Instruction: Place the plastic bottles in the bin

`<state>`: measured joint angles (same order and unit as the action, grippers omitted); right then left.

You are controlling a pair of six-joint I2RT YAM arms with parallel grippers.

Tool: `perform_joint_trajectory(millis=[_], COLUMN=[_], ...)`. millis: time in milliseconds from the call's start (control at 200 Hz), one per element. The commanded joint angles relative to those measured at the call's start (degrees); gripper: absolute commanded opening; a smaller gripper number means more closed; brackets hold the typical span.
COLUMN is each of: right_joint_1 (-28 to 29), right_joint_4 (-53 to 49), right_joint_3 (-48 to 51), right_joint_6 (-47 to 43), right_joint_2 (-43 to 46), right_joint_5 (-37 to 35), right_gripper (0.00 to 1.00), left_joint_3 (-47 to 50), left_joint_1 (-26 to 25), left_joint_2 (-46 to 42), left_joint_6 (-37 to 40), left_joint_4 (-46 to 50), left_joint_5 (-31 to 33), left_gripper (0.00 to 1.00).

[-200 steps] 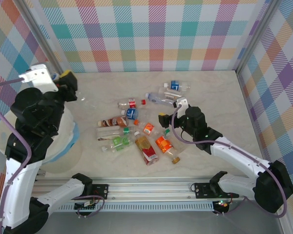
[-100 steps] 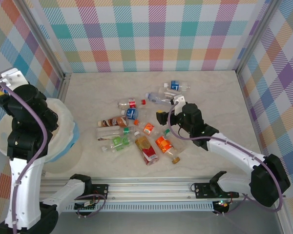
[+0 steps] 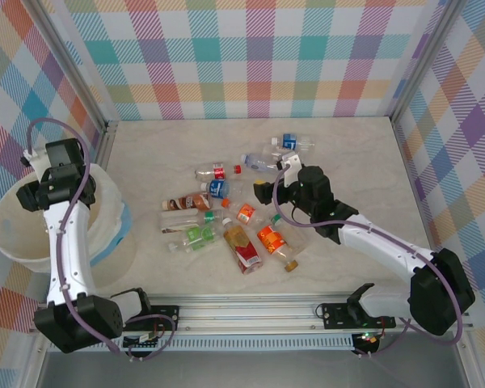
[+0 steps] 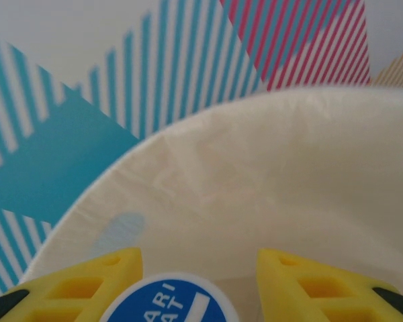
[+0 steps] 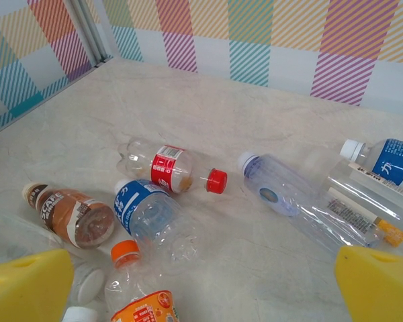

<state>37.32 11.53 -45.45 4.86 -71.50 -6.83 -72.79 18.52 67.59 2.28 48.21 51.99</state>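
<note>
Several plastic bottles (image 3: 226,218) lie scattered mid-table. The cream bin (image 3: 8,234) stands at the far left. My left gripper (image 3: 50,187) hangs over the bin, pointing down into it. In the left wrist view that gripper (image 4: 198,268) has its yellow fingers half closed on a bottle with a blue-and-white cap (image 4: 164,302), above the bin's wall (image 4: 255,174). My right gripper (image 3: 264,192) is open just right of the pile. From its wrist, the gripper (image 5: 205,268) hovers over a blue-label bottle (image 5: 144,211), a red-label bottle (image 5: 164,168) and an orange-cap bottle (image 5: 138,295).
Plaid walls close in the table on three sides. A metal rail (image 3: 267,311) runs along the front edge. A light-blue sheet (image 3: 123,226) shows at the bin's right side. A long clear bottle (image 5: 289,198) and a brown-label bottle (image 5: 74,215) flank the right gripper's view.
The left arm swung from the table's left part out over the bin, carrying its bottle. The right gripper edged left and farther back toward the pile.
</note>
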Motion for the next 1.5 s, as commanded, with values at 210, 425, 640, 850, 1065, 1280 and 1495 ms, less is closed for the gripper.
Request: perform_joint_trajectory(millis=[210, 425, 640, 850, 1065, 1280, 1495], right_joint_1=[0.03, 0.03, -0.01, 0.12, 0.3, 2.29, 10.4], right_joint_4=[0.78, 0.56, -6.16, -23.25, -35.14, -41.55, -44.14], right_joint_3=[-1.31, -1.58, -2.76, -5.84, -3.28, 0.56, 5.99], right_joint_6=[0.43, 1.58, 6.2, 12.72, 16.53, 18.02, 24.95], right_joint_2=[0.4, -0.43, -1.34, -2.42, -0.22, 4.11, 8.28], right_joint_5=[0.51, 0.51, -1.48, 1.71, -0.19, 4.57, -1.5], right_gripper=[1.0, 1.0, 1.0, 1.0, 1.0, 0.88, 0.77], left_joint_3=[-3.89, -5.8, -9.58, -9.19, -5.08, 0.48, 12.08], left_joint_1=[0.97, 0.83, 0.17, -0.55, -6.45, -15.66, -20.89], left_joint_2=[4.68, 2.35, -2.2, -11.24, -14.0, -15.43, -15.69], left_joint_6=[-5.13, -6.73, -9.52, -13.24, -20.25, -25.05, -31.9], left_joint_4=[5.64, 6.62, 7.87, 1.36, -10.05, -20.95, -38.76], left_joint_5=[1.83, -6.46, -20.51, -45.57, -72.25, -80.04, -86.6], left_gripper=[0.63, 0.96, 1.0, 1.0, 1.0, 1.0, 1.0])
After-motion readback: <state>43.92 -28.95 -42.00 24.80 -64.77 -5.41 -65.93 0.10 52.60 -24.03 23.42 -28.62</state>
